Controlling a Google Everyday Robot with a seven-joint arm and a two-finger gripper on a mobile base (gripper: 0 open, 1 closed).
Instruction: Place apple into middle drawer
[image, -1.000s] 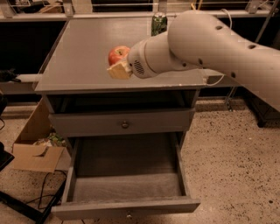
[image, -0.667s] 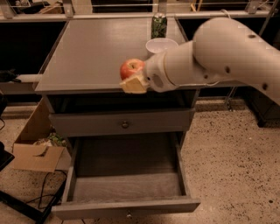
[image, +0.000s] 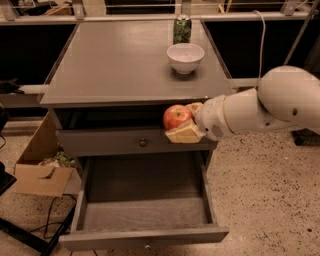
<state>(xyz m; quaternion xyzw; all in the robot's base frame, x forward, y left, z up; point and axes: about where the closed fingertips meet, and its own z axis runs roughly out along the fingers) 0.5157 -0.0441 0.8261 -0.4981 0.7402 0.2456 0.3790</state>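
One move left: end effector (image: 186, 121), clamped on the apple (image: 176, 117) at frame centre, shd sink low over the open middle drawer (image: 145, 237), lower centre, b4 releasing.

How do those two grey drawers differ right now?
The middle drawer is pulled out, showing its inside; the upper drawer is shut. The tool, holding the apple, hangs before the upper drawer's front, above the middle drawer. Both are grey with small central knobs.

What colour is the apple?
The apple is red, seen in the camera view; the gripper holds it above the middle drawer.
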